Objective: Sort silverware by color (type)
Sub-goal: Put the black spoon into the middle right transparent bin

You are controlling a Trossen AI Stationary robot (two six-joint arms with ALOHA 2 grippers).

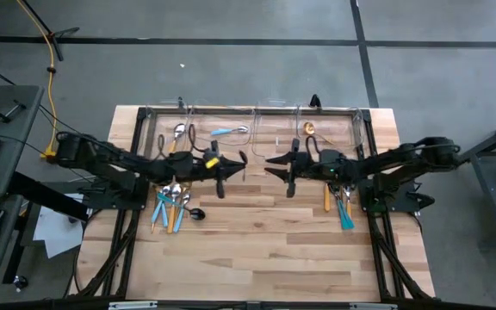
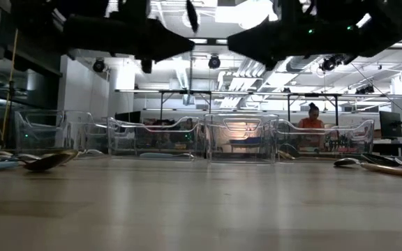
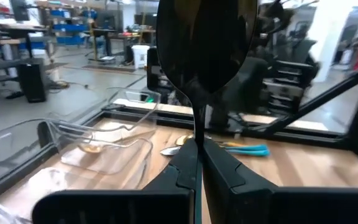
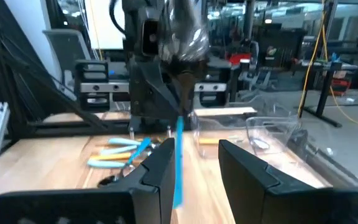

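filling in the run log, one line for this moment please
left end effector: shut on black spoon, raised mid-table | right end effector: facing it, part open, nothing between fingers | bins: partly filled

Bare table front [image 1: 265, 250]; bins [image 1: 257, 129] behind

Readable text: none in any view.
Labels, brands: none legible on the arms, the bins or the table.
Numbers, signs: none legible in the room behind.
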